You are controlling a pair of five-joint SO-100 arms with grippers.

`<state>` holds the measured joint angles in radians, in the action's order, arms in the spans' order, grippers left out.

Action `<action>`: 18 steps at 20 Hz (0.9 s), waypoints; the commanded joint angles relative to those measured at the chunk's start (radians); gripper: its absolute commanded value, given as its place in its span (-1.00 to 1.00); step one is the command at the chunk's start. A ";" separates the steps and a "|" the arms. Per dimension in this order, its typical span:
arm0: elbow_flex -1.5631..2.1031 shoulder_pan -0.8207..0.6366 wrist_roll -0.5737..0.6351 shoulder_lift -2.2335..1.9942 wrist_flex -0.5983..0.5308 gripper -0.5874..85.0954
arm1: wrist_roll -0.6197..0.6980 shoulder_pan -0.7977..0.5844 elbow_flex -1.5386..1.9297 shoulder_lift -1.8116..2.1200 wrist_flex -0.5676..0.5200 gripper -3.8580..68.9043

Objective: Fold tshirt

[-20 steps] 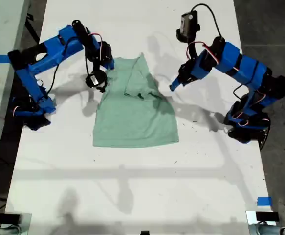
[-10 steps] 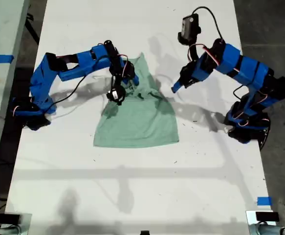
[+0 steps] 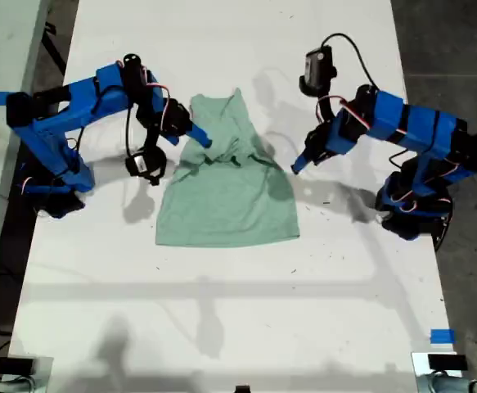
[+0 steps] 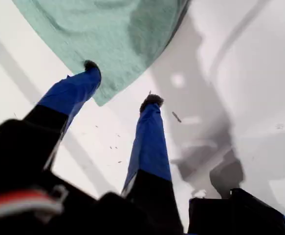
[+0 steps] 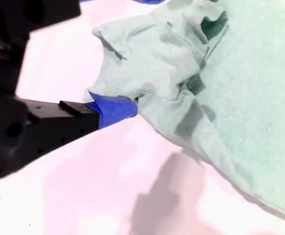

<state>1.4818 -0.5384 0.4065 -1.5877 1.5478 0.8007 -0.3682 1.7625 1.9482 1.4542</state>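
Note:
The pale mint-green tshirt (image 3: pixel 230 201) lies on the white table (image 3: pixel 222 311), lower half flat, upper part crumpled around the neck. My second gripper (image 3: pixel 203 141) comes in from the exterior view's left and is open above a bunched fold at the shirt's upper edge. In the second wrist view one blue finger (image 5: pixel 114 110) hovers above the fabric's edge (image 5: pixel 157 63). My first gripper (image 3: pixel 295 166) hovers open beside the shirt's edge on the exterior view's right. In its wrist view my first gripper (image 4: pixel 121 83) has one fingertip (image 4: pixel 91 66) over the shirt's corner (image 4: pixel 108 34) and the other over bare table.
The arm bases (image 3: pixel 54 192) (image 3: pixel 414 213) stand at the table's two sides in the exterior view. Blue tape (image 3: pixel 443 336) marks the near corner on that view's right. Dark floor (image 3: pixel 459 65) lies beyond the table's edge there.
My second gripper reached across the shirt's upper part, then drew back toward the exterior view's left, leaving the fabric there bunched. My first gripper dropped slightly and stayed open.

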 commanded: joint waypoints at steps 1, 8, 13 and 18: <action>0.281 0.080 -0.101 -0.238 -0.098 -0.24 | -0.057 0.069 0.078 0.051 -0.123 -0.22; 0.537 0.267 -0.256 -0.262 -0.275 -0.26 | -0.210 0.144 0.413 0.037 -0.453 -0.20; 0.534 0.275 -0.264 -0.190 -0.293 -0.27 | -0.288 0.172 0.489 -0.054 -0.569 -0.25; 0.549 0.258 -0.252 -0.186 -0.295 -0.27 | -0.307 0.198 0.367 -0.284 -0.588 -0.28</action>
<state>2.0356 -0.2715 0.1503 -1.7687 1.2717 0.5108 -0.1856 2.2565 1.7319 0.8851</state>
